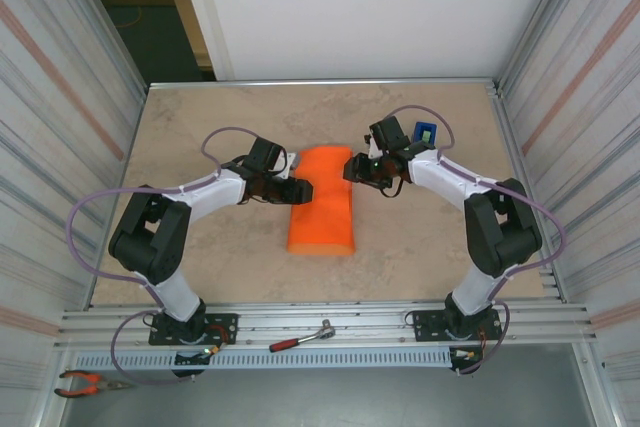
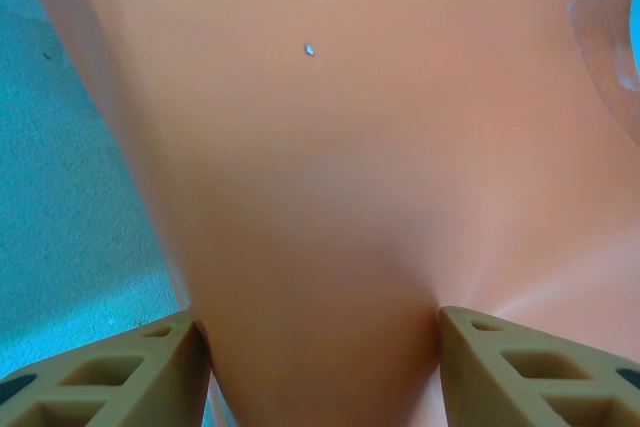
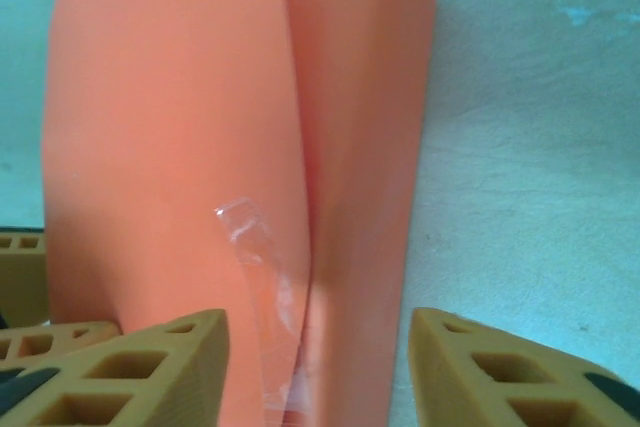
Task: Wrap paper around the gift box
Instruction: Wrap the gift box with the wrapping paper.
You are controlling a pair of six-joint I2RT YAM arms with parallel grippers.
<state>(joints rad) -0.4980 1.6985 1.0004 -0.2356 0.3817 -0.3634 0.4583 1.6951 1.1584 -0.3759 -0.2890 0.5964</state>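
The orange paper (image 1: 322,202) lies folded over as a parcel in the middle of the table; the gift box is hidden inside it. My left gripper (image 1: 303,190) is at the parcel's left side. In the left wrist view the paper (image 2: 330,177) fills the gap of the left gripper (image 2: 325,357), and both fingers press on it. My right gripper (image 1: 352,169) is at the parcel's far right corner. In the right wrist view the right gripper (image 3: 318,367) stands open over a paper (image 3: 180,127) seam with a strip of clear tape (image 3: 255,247); bare table shows beside its right finger (image 3: 510,367).
A blue tape dispenser (image 1: 425,134) stands behind the right arm. A ratchet wrench (image 1: 300,337) lies on the front rail and red-handled pliers (image 1: 90,383) at the front left. Metal walls close in both sides of the table (image 1: 200,127).
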